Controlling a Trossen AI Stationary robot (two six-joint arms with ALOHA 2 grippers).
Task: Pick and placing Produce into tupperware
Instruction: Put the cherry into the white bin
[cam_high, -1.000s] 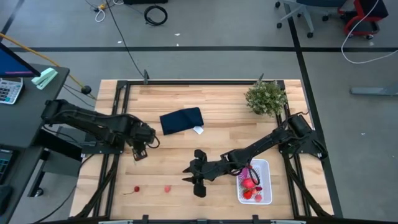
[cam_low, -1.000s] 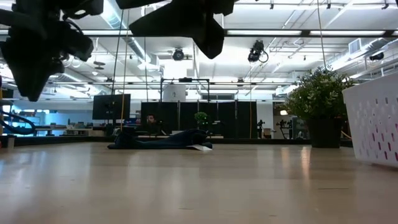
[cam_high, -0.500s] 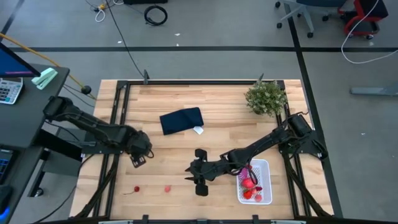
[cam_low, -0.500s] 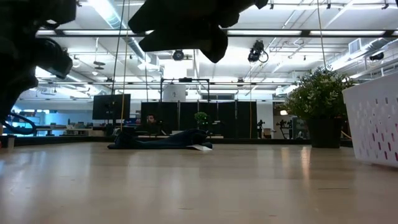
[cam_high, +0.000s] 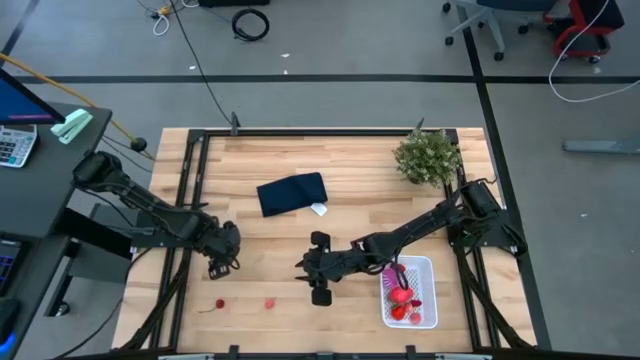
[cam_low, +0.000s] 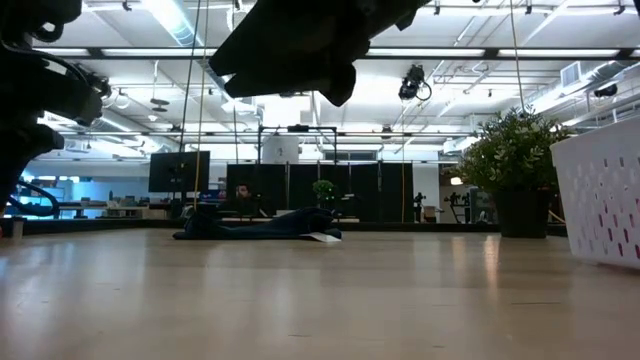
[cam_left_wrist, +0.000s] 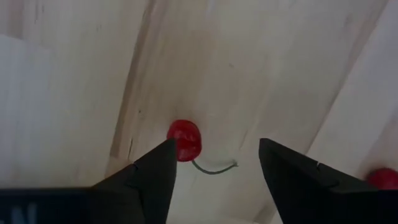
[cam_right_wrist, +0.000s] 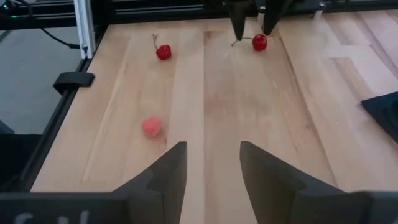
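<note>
No legible writing. Your left claw (cam_left_wrist: 214, 163) gapes over one cherry (cam_left_wrist: 185, 139); right claw (cam_right_wrist: 213, 167) wide, empty.

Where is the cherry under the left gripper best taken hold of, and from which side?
Grip the cherry by its round red body, not its thin stem, which lies flat on the table. Come from straight above: the left gripper hangs open over it. The right gripper waits mid-table.

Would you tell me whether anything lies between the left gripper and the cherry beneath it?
Nothing visible does: the left gripper hangs open over the cherry, with only bare table around the fruit. The right gripper is open near mid-table.
</note>
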